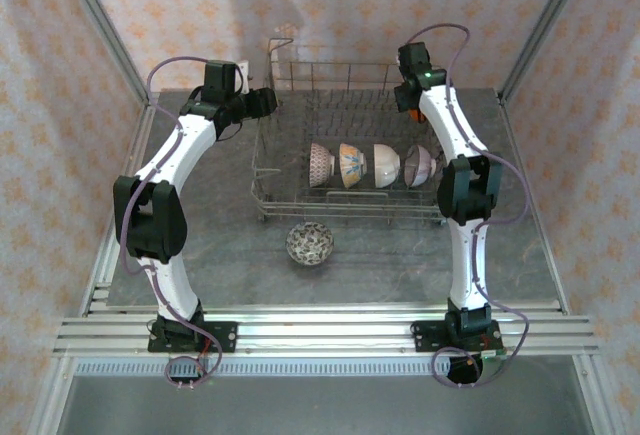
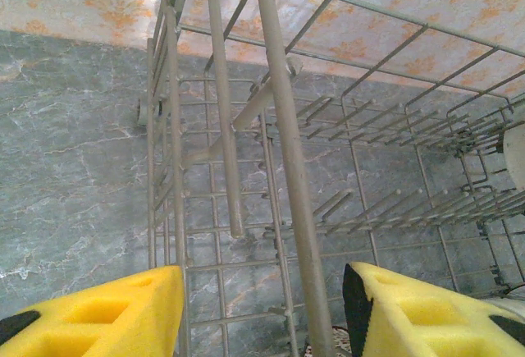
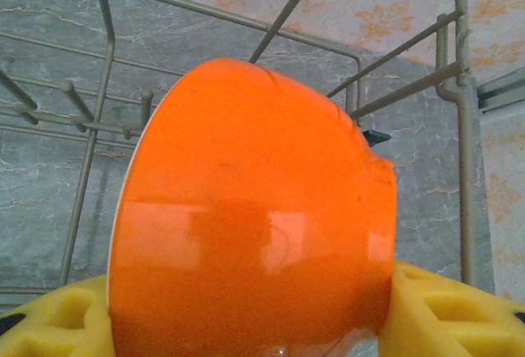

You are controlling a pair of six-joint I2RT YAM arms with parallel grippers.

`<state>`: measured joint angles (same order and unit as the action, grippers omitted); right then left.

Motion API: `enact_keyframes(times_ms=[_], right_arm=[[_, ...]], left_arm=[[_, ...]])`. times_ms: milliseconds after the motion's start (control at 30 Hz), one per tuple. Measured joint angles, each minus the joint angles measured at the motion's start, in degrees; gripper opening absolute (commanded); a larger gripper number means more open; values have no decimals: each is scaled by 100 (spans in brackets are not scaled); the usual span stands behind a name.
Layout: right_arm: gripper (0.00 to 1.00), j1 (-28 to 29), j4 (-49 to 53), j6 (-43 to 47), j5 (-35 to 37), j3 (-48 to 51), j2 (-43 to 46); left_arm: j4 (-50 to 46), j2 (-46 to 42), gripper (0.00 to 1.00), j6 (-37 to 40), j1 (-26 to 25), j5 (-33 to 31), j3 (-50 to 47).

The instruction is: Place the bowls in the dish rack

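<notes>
Gripping a glossy orange bowl (image 3: 246, 209), the right gripper (image 3: 254, 324) sits among dish rack (image 3: 464, 176) wires.
Fingers of the left gripper (image 2: 262, 316) stand apart, a rack wire between them.

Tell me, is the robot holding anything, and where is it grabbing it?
The right gripper holds the orange bowl by its lower part, a yellow finger on each side. The left gripper holds nothing.

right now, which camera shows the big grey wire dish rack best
The top external view: the large grey wire dish rack shows nearly whole from above. The left wrist view gives a close look at its side wires and tines; the right wrist view has a few corner wires behind a bright orange bowl.
</notes>
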<state>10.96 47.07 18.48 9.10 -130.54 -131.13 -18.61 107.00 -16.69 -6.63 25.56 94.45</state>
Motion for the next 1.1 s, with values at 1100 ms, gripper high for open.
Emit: enact_keyframes(times_ms=[1100], right_arm=[[83,-195,48,-87,-595,-203,4]], left_arm=[[-79,-210,56,4,-17,0,-232]])
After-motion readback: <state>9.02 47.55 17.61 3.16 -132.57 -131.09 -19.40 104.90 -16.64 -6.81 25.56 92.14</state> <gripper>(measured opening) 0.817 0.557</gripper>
